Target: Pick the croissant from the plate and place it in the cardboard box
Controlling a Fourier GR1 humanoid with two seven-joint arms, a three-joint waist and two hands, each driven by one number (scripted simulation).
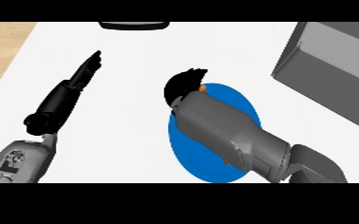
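Here right hand (184, 86) fingers curl over croissant (203, 89) at plate (210, 168) far edge; left hand (85, 71) open. Shallow hold risks slipping before box (319, 59).

A smooth, matt white counter (140, 137) with a pale wood-grain strip (15, 35) at its left edge. The plate (242, 102) is plain, flat blue. Both forearms look like smooth grey plastic; the hands are glossy black.

White counter (140, 99); dark object (133, 25) at far edge.
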